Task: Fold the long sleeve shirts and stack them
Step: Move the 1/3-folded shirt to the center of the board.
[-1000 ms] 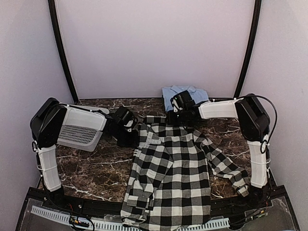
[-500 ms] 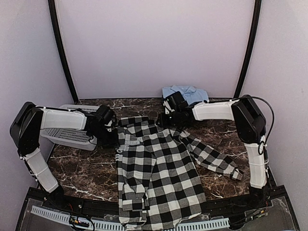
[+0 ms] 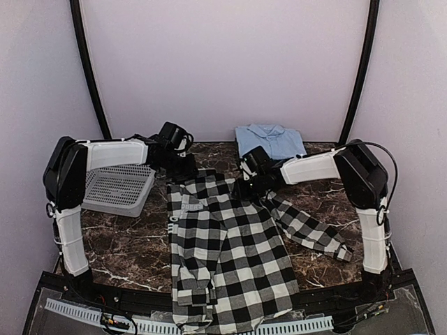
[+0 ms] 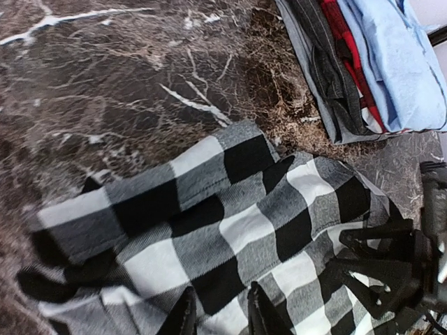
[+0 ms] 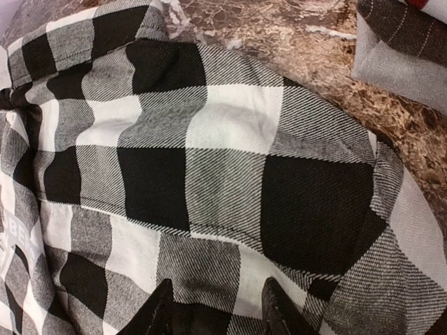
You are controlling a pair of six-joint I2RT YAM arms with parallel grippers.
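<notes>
The left hand (image 4: 220, 317) has let go of the checked shirt (image 3: 234, 244), now flat for folding; right hand (image 5: 218, 314), cannot tell.

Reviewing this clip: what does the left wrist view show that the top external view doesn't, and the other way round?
Only the left wrist: the stack's edge, with red cloth, dark pinstriped cloth and grey cloth under the light blue shirt. Only the top external: the grey basket and the checked shirt spread whole, one sleeve lying out to the right. Both: the checked shirt, the blue one, the marble table.
</notes>
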